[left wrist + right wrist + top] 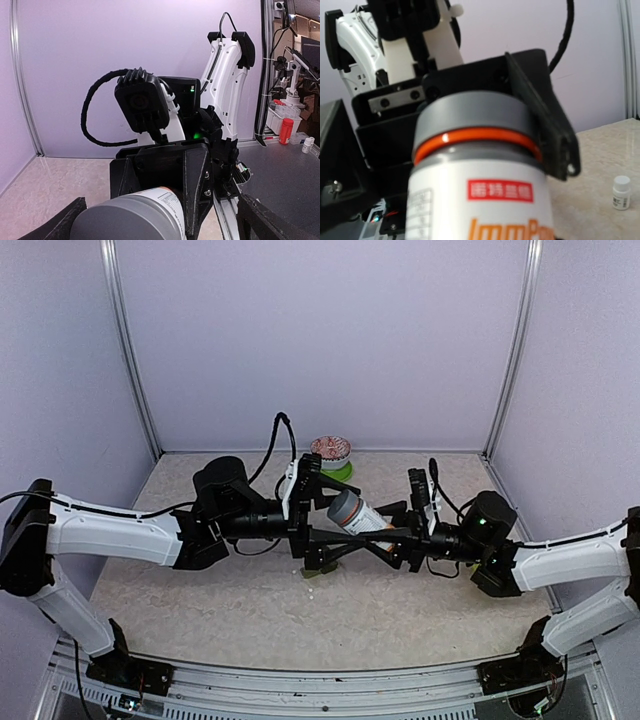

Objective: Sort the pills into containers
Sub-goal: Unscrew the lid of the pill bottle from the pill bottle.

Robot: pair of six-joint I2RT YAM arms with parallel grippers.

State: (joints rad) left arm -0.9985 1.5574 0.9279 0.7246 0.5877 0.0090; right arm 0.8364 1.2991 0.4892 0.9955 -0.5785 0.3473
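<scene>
Holding a capped pill bottle (pixel 362 516) aloft between two arms, the robot appeared to be at the start of the job.

The right gripper (pixel 392 532) was clamped on the bottle's white body. The left gripper (pixel 330 508) had its jaws on either side of the grey cap (pixel 472 112), but they were wide open and did not pinch it. The bottle's long axis ran roughly level, cap toward the far left and base toward the near right. With the cap on, the sorting looked barely begun. The containers (pixel 322 563) lay on the table (pixel 200 600) just below, mostly hidden by the fingers, so their heading was unclear. Pale specks beside them were perhaps pills (pixel 312 576).
</scene>
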